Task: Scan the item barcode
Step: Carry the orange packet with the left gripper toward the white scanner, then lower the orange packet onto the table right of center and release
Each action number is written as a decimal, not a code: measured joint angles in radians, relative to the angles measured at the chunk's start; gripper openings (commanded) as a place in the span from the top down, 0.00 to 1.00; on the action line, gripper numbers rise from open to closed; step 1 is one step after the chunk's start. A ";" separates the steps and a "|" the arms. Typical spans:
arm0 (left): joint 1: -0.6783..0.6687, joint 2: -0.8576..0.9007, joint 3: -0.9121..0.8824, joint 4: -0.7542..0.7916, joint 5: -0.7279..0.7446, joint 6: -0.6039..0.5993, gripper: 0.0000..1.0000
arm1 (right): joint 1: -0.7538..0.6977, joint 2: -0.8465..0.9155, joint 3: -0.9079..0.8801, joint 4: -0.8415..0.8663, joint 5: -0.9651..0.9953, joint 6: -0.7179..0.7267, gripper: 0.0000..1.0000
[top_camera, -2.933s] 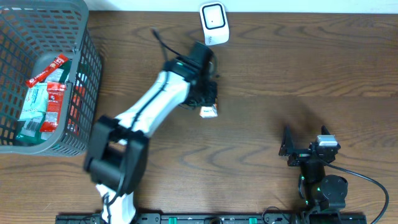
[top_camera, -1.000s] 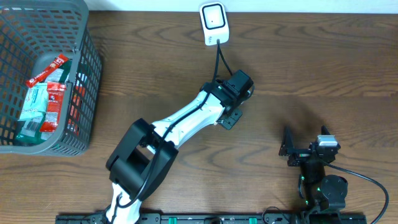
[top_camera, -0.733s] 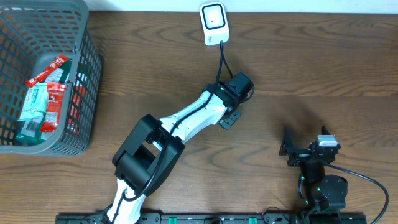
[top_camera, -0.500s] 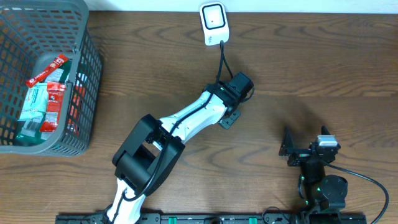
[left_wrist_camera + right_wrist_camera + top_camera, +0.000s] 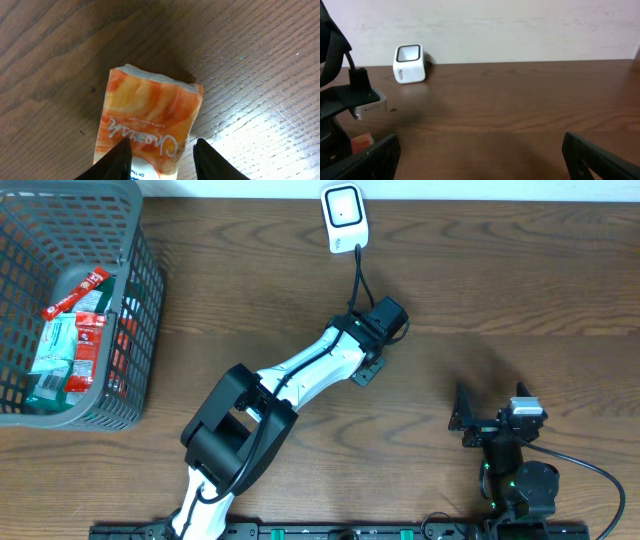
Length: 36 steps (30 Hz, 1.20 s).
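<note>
left gripper (image 5: 162,156): part open over orange packet (image 5: 150,107) on dark, grainy wood table (image 5: 255,55); right gripper (image 5: 482,161): gaped wide, empty; pale wall (image 5: 520,25) behind.

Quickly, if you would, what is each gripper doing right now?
Left gripper: part open over the orange packet.
Right gripper: open, holding nothing.

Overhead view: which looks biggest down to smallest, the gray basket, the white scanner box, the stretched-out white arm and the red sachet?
1. gray basket, though the frame edge cuts it off
2. stretched-out white arm
3. white scanner box
4. red sachet, lying in the basket
</note>
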 measured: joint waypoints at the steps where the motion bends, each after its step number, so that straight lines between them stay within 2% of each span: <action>1: 0.000 0.000 0.000 0.000 -0.001 0.000 0.60 | 0.000 0.000 0.000 0.000 0.000 0.000 0.01; 8: -0.001 -0.014 -0.053 0.057 -0.015 0.004 0.68 | 0.000 0.000 0.000 0.000 0.000 0.000 0.01; 13: -0.002 -0.030 -0.078 0.071 -0.019 0.000 0.93 | 0.000 0.000 0.000 0.000 0.000 0.000 0.01; 22: -0.006 -0.040 -0.081 0.078 -0.019 -0.020 0.93 | 0.000 0.000 0.000 0.000 0.000 0.000 0.01; 28: -0.005 -0.108 -0.081 0.090 -0.003 -0.122 0.93 | 0.000 0.000 0.000 0.000 0.000 0.000 0.01; 33: 0.005 -0.229 -0.081 0.117 0.113 -0.216 0.93 | 0.000 0.000 0.000 0.000 0.000 0.000 0.01; 36: 0.037 -0.249 -0.081 0.158 0.259 -0.278 0.93 | 0.000 0.000 0.000 0.000 0.000 0.000 0.01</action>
